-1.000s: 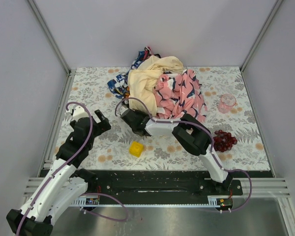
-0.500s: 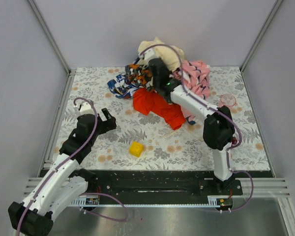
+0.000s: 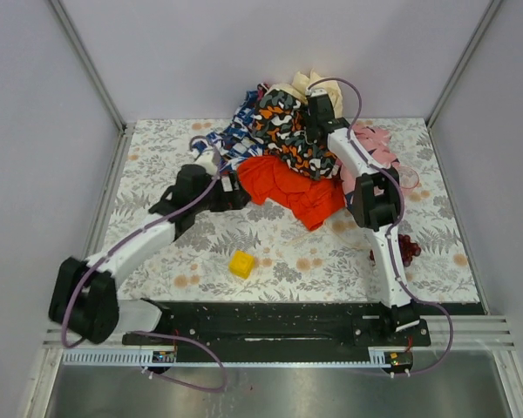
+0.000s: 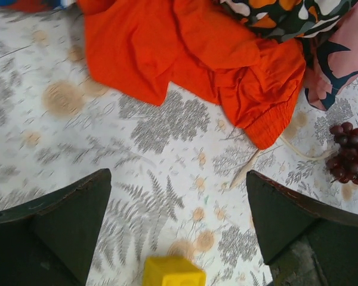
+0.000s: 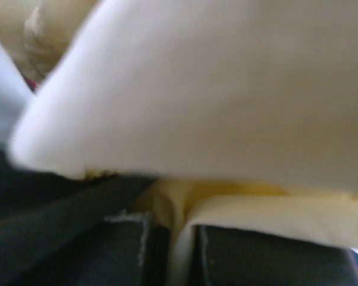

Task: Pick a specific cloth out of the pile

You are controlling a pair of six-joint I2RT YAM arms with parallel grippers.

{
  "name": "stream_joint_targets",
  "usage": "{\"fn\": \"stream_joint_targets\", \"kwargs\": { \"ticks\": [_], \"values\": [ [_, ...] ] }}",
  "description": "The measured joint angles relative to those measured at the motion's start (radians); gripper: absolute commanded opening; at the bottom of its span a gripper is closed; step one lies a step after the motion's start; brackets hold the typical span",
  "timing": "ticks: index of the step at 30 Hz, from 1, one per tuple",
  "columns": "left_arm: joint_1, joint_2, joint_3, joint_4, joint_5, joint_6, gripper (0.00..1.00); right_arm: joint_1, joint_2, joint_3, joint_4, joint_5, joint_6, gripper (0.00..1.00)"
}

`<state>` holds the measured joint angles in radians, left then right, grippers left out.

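Left gripper [image 4: 178, 182]: my jaws stand fully apart with nothing between them. It hovers over bare tabletop [image 4: 167, 143], just on the near side of the cloth [image 4: 191, 53].

Right gripper [image 5: 179, 238]: closed, with a fold of cream fabric [image 5: 227, 89] pinched between my fingers. It sits at the top of the pile [image 3: 270, 122], by the far edge of the tabletop.

Cloth: lies spread on the tabletop against the pile's near side. Its far edge is tucked under the black-orange-white print [image 4: 286, 15].

Block [image 4: 173, 274]: toward the near edge, apart from the cloth.

Grapes [image 4: 349, 152]: toward the right edge, apart from the cloth.
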<state>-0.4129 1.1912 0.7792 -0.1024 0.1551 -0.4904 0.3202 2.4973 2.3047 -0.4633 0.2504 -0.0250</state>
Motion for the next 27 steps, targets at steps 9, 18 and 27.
{"fn": "stream_joint_targets", "kwargs": {
  "ticks": [9, 18, 27],
  "values": [
    [-0.128, 0.638, 0.48, 0.04, 0.064, -0.012, 0.99, -0.006, 0.026, 0.061, -0.08, -0.067, 0.076, 0.0],
    [-0.153, 0.995, 0.793, -0.04, 0.065, -0.068, 0.99, -0.01, -0.005, -0.011, -0.032, -0.092, 0.089, 0.0],
    [-0.198, 1.13, 0.99, -0.062, 0.084, -0.127, 0.53, -0.014, -0.05, -0.106, 0.036, -0.122, 0.095, 0.0]
  ]
}}
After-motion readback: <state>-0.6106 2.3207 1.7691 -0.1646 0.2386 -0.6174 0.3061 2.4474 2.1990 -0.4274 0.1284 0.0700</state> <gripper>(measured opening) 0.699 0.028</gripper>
